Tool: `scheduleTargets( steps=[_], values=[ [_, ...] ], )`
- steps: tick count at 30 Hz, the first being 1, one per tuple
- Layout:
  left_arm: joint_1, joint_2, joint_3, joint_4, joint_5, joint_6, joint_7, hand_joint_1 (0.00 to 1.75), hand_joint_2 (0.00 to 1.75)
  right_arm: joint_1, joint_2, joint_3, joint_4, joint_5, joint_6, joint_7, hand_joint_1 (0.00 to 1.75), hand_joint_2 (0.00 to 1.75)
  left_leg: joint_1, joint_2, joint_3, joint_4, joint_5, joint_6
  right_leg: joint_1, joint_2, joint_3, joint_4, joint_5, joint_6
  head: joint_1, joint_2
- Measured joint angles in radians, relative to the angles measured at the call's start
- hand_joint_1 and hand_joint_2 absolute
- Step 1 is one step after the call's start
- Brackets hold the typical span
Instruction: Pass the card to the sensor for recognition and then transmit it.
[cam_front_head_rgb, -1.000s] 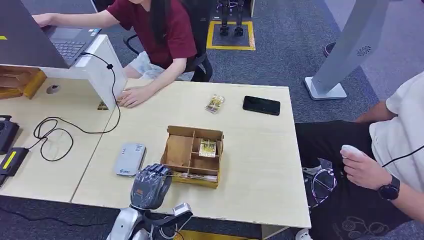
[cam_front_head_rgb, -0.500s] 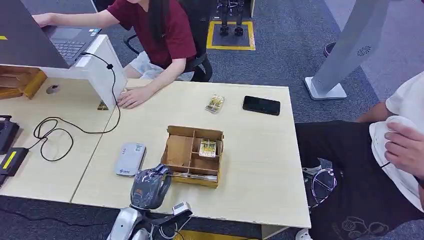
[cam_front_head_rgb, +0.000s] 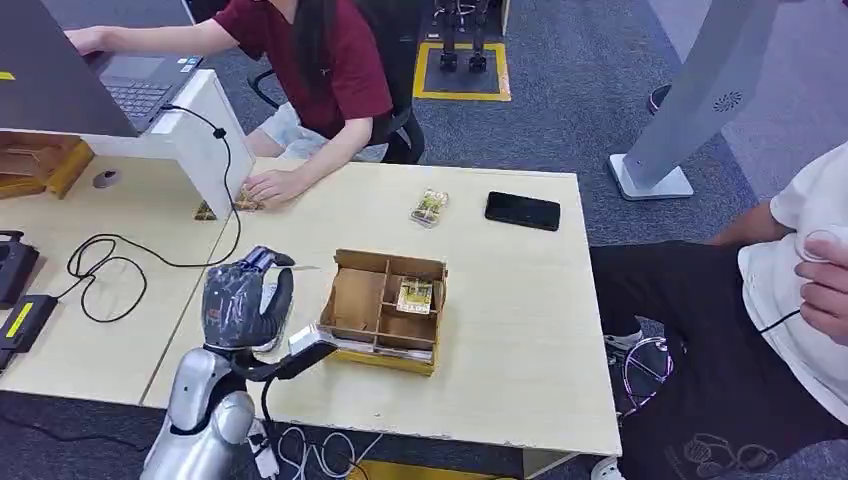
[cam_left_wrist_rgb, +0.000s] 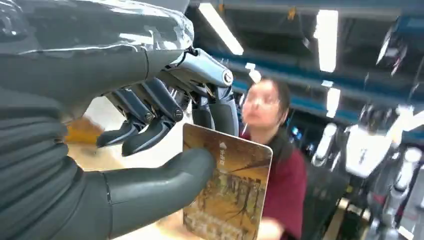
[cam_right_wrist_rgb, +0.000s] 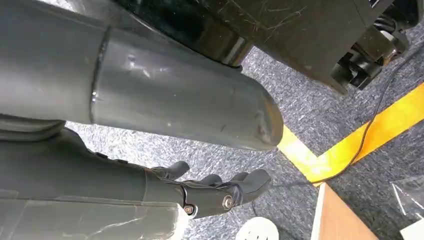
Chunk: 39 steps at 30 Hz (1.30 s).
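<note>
left hand (cam_front_head_rgb: 240, 298) risen from box (cam_front_head_rgb: 385, 310) front, now above reader (cam_front_head_rgb: 268, 318), pinching one card (cam_left_wrist_rgb: 227, 192). right hand (cam_right_wrist_rgb: 220, 192) hangs, fingers spread, empty.

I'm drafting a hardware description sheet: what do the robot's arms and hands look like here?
The left arm is silver metal with black cable looping off the wrist. The left hand has a glossy dark-grey back, a ribbed grey cover, a thick grey thumb and darker fingers. The right hand looks alike.
</note>
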<state>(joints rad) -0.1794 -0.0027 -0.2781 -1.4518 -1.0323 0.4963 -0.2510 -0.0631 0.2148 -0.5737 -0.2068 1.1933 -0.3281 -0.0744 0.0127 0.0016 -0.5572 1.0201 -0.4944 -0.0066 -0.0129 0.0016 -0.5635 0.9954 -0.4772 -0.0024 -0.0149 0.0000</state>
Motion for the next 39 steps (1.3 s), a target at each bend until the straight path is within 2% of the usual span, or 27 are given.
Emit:
scheduleTargets(
  steps=[11,19,24,31,35,39],
  values=[
    [-0.002,0.034,-0.009,-0.061,-0.011,0.008,0.0,1.75,1.75,0.0,0.0,0.0,0.0,0.0,0.0,0.0,0.0,0.0,0.0,0.0,0.0,0.0,0.0,0.0,0.0,0.0,0.0,0.0,0.0,0.0,0.0,0.0],
    [-0.059,0.091,0.013,-0.094,-0.005,-0.012,0.028,1.75,1.75,0.0,0.0,0.0,0.0,0.0,0.0,0.0,0.0,0.0,0.0,0.0,0.0,0.0,0.0,-0.001,0.0,0.0,0.0,0.0,0.0,0.0,0.0,0.0],
    [-0.097,0.091,0.022,-0.091,-0.03,-0.012,0.053,1.75,1.75,0.0,0.0,0.0,0.0,0.0,0.0,-0.001,0.0,0.0,0.0,-0.001,-0.001,0.0,0.0,-0.001,0.0,0.0,0.0,0.0,0.0,0.0,0.0,0.0],
    [-0.136,0.091,0.031,-0.08,-0.038,-0.014,0.058,1.75,1.75,-0.001,0.0,0.0,0.0,0.0,0.0,-0.002,0.0,0.0,0.0,0.0,0.0,0.0,0.0,-0.001,0.0,0.0,0.0,0.0,0.0,0.0,0.0,0.0],
    [-0.173,0.082,0.05,-0.037,-0.116,0.009,0.136,1.75,1.75,-0.003,0.0,0.006,0.0,0.0,0.016,0.008,0.0,0.0,0.0,-0.001,0.0,0.0,0.0,-0.001,0.0,0.0,0.0,0.0,0.0,0.0,0.0,0.0],
    [-0.26,0.058,0.085,0.094,-0.219,0.066,0.192,1.75,1.75,-0.012,0.0,0.023,0.0,0.0,0.024,0.015,0.0,0.0,0.0,-0.001,0.0,0.0,0.001,-0.001,0.0,0.0,0.0,0.0,0.001,0.0,0.0,0.0]
  ],
)
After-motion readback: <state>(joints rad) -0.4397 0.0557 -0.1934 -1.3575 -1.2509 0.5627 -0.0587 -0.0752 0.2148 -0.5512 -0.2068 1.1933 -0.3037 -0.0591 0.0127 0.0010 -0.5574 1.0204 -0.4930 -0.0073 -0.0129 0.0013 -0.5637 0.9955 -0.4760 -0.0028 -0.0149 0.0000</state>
